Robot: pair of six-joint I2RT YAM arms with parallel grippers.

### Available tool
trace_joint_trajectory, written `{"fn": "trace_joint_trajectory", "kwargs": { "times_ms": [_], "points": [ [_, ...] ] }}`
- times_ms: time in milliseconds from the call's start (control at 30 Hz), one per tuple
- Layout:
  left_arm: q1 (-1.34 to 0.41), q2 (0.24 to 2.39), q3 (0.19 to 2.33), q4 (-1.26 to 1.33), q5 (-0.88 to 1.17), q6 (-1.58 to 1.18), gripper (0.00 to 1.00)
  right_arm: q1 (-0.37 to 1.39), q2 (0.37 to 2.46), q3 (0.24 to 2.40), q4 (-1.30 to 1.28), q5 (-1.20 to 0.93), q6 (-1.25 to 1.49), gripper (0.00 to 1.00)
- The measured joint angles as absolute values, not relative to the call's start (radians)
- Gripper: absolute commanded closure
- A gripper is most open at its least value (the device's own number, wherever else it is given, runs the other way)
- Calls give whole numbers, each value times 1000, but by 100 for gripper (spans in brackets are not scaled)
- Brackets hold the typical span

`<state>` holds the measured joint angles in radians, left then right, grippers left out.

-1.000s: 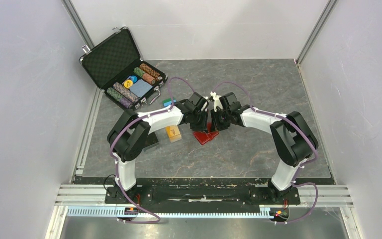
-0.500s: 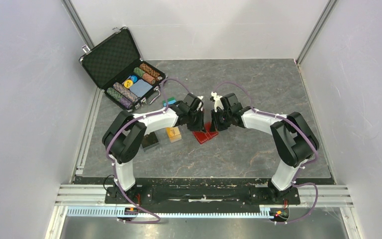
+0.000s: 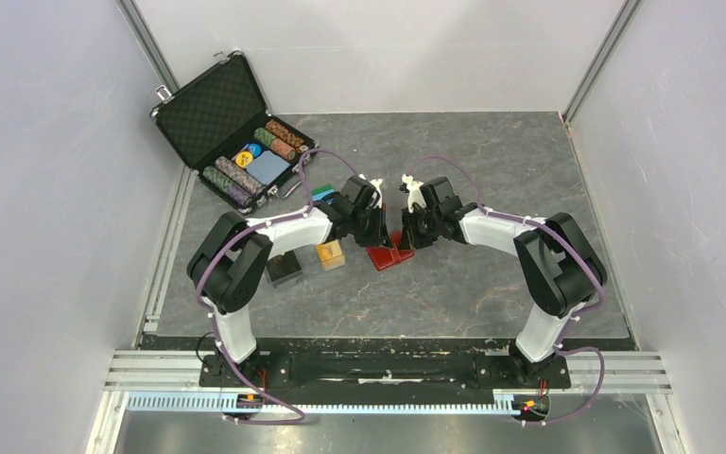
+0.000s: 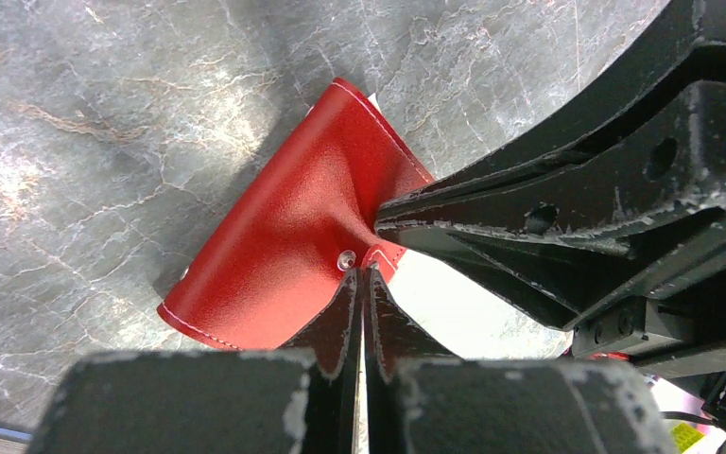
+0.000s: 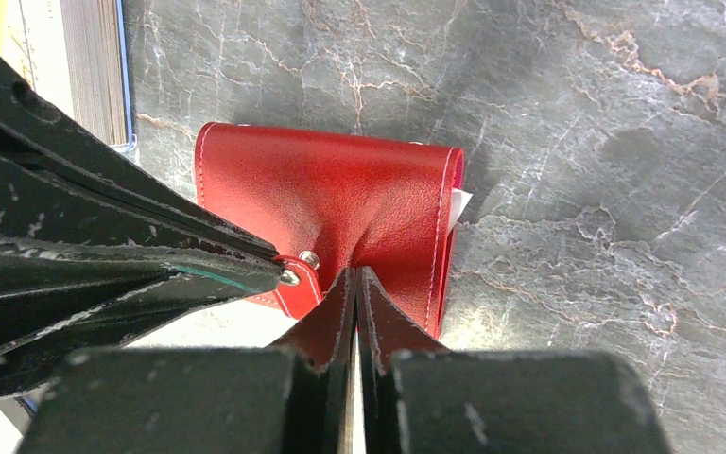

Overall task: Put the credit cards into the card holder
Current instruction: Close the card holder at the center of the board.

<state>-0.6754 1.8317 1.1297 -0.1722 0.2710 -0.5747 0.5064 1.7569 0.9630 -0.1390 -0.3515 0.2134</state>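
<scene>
The red card holder (image 4: 279, 251) lies on the grey marbled worktop (image 5: 586, 142), between the two grippers, which meet over it near the middle. The fingers of the left gripper (image 4: 363, 280) are pressed together, their tips nipping the small red tab that carries the metal snap (image 4: 345, 260) at the holder's near edge. The fingers of the right gripper (image 5: 354, 280) are likewise closed tight and pinch a fold of the red leather, which puckers toward their tips. In each wrist view the other gripper's black fingers reach in from the side and end at that same edge, so the two pairs of tips stand just beside each other. A white corner (image 5: 458, 200) pokes out of one end of the holder. The orange-gold cards of a thick deck in a clear box lie to the left of the holder, apart from it; a dark mark on the top one is too small to read. Beside them sits a small black box (image 3: 285, 269), and an open chip case (image 3: 210, 109) stands at the far left corner.
</scene>
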Motion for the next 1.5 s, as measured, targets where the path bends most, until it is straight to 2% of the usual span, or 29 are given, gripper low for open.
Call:
{"fn": "trace_joint_trajectory", "kwargs": {
  "times_ms": [967,1500],
  "points": [
    [-673,1895,1170,-189,258,-567,98,501,1739,936,-110,-389,189,100],
    [-673,1893,1170,-192,233,-567,98,500,1697,873,-76,-496,191,100]
  ]
}}
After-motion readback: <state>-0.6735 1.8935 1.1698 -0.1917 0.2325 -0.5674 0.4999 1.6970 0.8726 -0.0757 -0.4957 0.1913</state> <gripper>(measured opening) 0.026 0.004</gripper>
